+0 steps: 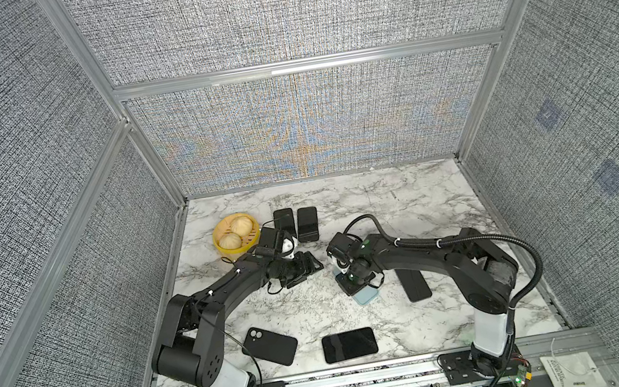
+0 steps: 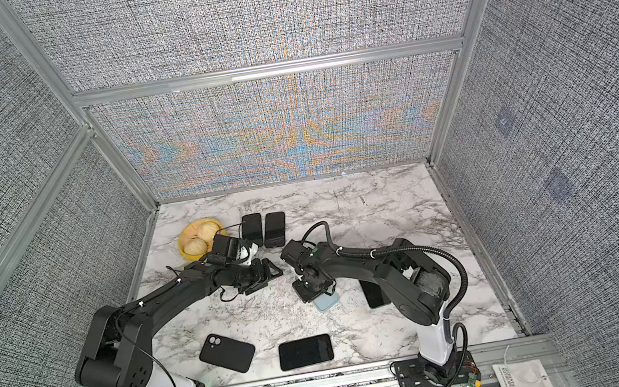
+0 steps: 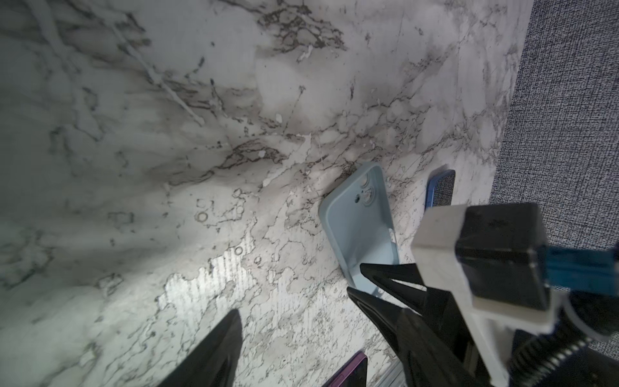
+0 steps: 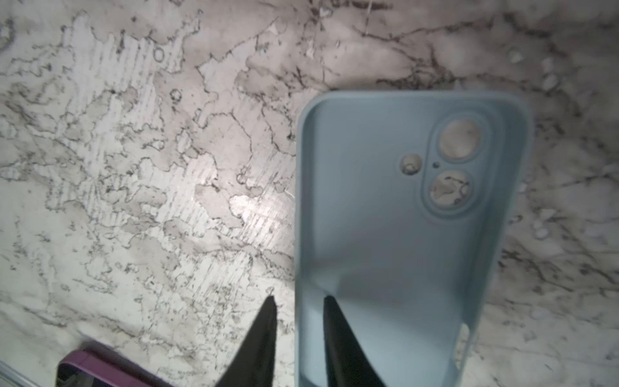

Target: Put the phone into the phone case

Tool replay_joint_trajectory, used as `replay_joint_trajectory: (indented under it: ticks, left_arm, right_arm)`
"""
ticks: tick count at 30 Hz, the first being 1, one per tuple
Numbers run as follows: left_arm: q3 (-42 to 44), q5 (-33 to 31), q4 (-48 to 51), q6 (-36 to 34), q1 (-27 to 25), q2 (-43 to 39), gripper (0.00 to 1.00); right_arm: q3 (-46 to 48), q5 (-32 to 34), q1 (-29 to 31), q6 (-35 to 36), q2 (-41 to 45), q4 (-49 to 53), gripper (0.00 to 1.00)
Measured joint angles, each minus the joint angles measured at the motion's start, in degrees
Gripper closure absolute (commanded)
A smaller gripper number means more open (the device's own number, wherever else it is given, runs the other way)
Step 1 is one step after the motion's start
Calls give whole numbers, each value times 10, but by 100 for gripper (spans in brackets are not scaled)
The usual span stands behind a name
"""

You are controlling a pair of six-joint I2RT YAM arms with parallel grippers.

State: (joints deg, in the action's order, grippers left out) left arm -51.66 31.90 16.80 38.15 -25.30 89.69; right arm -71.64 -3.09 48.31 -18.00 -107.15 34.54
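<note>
A light blue phone case (image 1: 368, 294) (image 4: 402, 234) lies open side up on the marble table, empty. My right gripper (image 4: 300, 298) (image 1: 358, 283) stands over its middle, open, one finger inside the case and one outside its long wall, touching neither side. A dark phone (image 1: 349, 345) lies screen up near the front edge; its purple rim (image 4: 93, 368) shows in the right wrist view. Another phone (image 1: 414, 283) lies partly under my right arm. My left gripper (image 3: 293, 301) (image 1: 309, 268) hangs open and empty to the left of the case (image 3: 360, 228).
A black case or cased phone (image 1: 269, 346) lies back up at the front left. Two more dark phones (image 1: 296, 224) lie side by side at the back. A yellow steamer basket (image 1: 224, 250) with two buns stands at the back left. Fabric walls close three sides.
</note>
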Motion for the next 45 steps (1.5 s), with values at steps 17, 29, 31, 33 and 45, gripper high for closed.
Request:
replay_joint_trajectory:
  ticks: [17,29,31,33,45]
  left_arm:
    - [-168,-7,32,-29,-84,120,18]
    - [-212,13,59,-46,-89,174,17]
    - [-209,15,59,-47,-89,175,17]
    - [-205,17,58,-47,-89,176,17]
    - [-196,26,56,-48,-89,177,17]
  right_arm:
    - [153,134,-124,-15,236,129,17]
    - [185,100,-213,-15,172,123,11]
    - [185,98,-221,-15,159,116,12]
    - [185,87,-222,-15,145,107,13]
    - [178,49,-233,-18,113,99,25]
